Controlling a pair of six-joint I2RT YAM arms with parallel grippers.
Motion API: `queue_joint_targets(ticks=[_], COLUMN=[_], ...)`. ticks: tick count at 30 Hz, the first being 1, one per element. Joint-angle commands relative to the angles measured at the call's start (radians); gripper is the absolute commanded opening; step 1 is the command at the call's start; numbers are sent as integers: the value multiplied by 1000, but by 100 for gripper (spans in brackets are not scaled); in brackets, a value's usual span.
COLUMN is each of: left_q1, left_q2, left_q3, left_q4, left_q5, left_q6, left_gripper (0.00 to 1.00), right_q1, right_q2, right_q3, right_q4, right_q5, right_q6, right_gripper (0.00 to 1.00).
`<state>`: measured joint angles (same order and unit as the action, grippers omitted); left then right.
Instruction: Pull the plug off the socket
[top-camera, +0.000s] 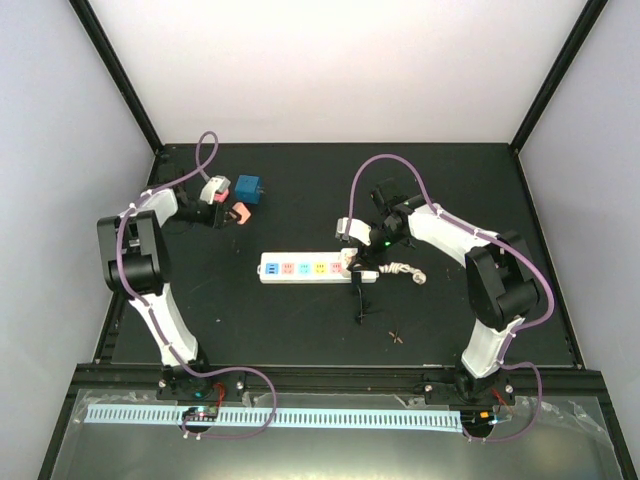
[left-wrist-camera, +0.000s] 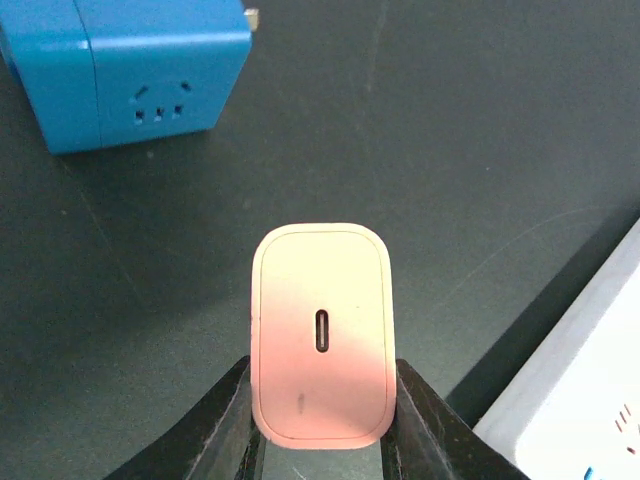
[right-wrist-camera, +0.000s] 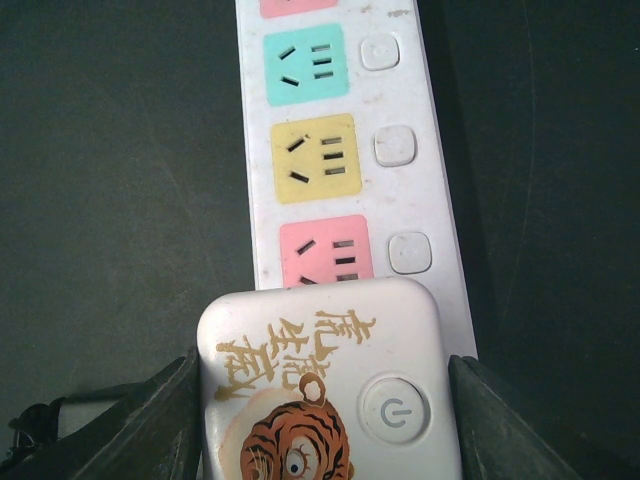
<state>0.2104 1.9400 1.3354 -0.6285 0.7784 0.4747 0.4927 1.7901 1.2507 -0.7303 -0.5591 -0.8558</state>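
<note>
Presently: left gripper (left-wrist-camera: 322, 420) pinching pink plug (left-wrist-camera: 322, 330) by its sides, clear of strip (top-camera: 305, 268), at 10 o'clock from it over black table (top-camera: 450, 180). At 1 o'clock of plug, apart: blue adapter (left-wrist-camera: 130, 70). Strip lying across table centre, outlets up. Right gripper (right-wrist-camera: 320, 400) clamped astride tiger-printed block over strip's right end, fingers (right-wrist-camera: 160, 420) against both sides. Bundled cord (top-camera: 403, 270) at 3 o'clock of that end

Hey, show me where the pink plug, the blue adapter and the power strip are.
pink plug (left-wrist-camera: 322, 335): left wrist view, its front face by the slot.
blue adapter (left-wrist-camera: 165, 85): left wrist view, its socket face.
power strip (right-wrist-camera: 318, 158): right wrist view, its yellow outlet.
</note>
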Motion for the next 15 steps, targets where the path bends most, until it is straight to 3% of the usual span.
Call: queue_joint_targets(ticks=[1, 8, 15], left_q1=[9, 9, 8], left_q2=[46, 149, 173], left_q3=[67, 166, 177], left_q4=[-46, -154, -129], left_q5=[33, 29, -9], left_q6=[-52, -58, -99], left_gripper=[20, 22, 27], right_q1=[10, 11, 12], right_q2=[50, 52, 52], right_q3=[-4, -2, -3], right_q4=[17, 17, 23], right_q5=[65, 65, 60], right_q6=[12, 17, 25], right_gripper=[34, 33, 33])
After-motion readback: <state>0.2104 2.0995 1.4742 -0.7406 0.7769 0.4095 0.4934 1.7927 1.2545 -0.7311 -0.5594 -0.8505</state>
